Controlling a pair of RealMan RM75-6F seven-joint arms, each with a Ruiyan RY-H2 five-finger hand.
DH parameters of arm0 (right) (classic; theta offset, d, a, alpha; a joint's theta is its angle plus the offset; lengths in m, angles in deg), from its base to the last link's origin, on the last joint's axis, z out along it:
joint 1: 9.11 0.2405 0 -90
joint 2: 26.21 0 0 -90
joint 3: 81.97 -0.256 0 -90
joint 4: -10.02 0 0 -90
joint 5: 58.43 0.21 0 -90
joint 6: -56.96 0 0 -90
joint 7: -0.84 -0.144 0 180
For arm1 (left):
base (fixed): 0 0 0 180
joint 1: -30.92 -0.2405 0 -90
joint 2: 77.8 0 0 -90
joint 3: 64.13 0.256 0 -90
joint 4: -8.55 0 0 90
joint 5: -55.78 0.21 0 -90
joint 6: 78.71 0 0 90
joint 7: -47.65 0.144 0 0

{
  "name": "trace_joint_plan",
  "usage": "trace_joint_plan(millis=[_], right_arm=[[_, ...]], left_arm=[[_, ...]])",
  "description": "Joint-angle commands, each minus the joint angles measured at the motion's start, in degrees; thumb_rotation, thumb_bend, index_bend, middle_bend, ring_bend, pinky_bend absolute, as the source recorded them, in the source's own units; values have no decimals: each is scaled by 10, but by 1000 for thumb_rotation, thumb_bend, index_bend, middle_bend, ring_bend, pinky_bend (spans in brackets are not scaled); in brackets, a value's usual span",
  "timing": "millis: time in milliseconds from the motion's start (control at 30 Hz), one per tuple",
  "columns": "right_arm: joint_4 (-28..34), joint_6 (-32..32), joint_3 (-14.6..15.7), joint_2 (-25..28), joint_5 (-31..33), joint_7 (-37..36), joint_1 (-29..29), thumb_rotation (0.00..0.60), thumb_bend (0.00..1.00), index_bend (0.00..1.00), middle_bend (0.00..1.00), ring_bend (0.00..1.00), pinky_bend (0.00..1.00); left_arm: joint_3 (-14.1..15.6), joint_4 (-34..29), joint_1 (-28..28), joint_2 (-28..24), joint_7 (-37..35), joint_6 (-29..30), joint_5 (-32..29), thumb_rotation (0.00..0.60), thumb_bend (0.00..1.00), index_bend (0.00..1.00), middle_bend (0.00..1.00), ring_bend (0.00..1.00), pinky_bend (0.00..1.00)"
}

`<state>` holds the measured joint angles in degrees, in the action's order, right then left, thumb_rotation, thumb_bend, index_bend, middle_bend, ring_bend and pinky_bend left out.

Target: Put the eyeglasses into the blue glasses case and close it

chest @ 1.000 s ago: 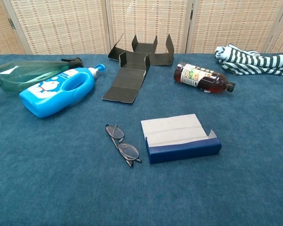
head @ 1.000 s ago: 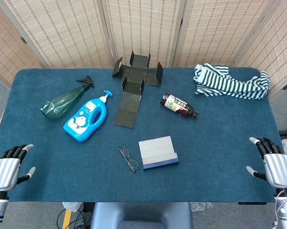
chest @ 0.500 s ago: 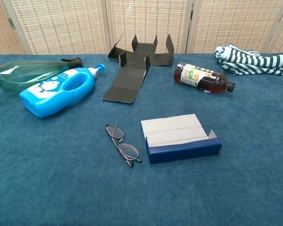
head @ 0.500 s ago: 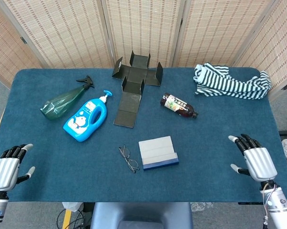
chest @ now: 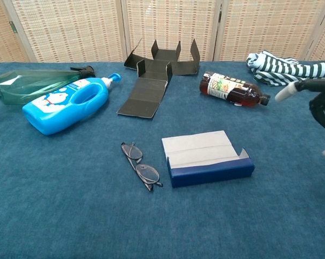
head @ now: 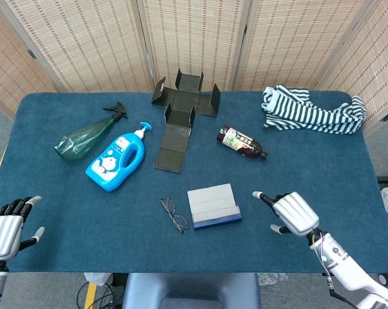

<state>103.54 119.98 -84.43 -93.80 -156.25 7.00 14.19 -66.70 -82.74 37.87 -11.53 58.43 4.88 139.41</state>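
While our left robot hand [head: 4, 230] has stayed at the near-left edge of the surface [head: 65, 193], fingers spread and holding nothing, our right robot hand [head: 292, 212] has swept inward from the right edge, spread and empty, to just right of the blue glasses case [head: 213, 205]; the case lies open with the eyeglasses [head: 174, 214] folded just left of it, untouched; we judge the reach has only begun.
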Motion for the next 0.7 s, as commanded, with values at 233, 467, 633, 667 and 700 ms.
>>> trace_joint_plan(millis=[233,467,633,667,700], right_arm=[[3,-134,-10,-45,38,20,95,600,44,201,948,955,891],[-31,-184,-25,-85,86,27,136,600,66,236,971,980,891],[-50,-208,-29,-103,109,29,159,600,240,237,973,984,891],[-50,-214,-27,-104,111,30,162,600,286,237,973,984,891],[-50,-219,-24,-104,113,32,166,600,321,237,973,984,891]], left_arm=[[2,6,-6,-2,-7,4,-4,600,303,228,257,232,303],[3,14,-9,-1,-12,2,-5,600,303,228,257,232,302],[4,18,-10,-1,-15,2,-4,600,303,228,256,231,302],[4,18,-10,-1,-16,2,-4,600,303,228,256,231,302],[4,18,-10,-1,-16,2,-4,600,304,228,257,231,302]])
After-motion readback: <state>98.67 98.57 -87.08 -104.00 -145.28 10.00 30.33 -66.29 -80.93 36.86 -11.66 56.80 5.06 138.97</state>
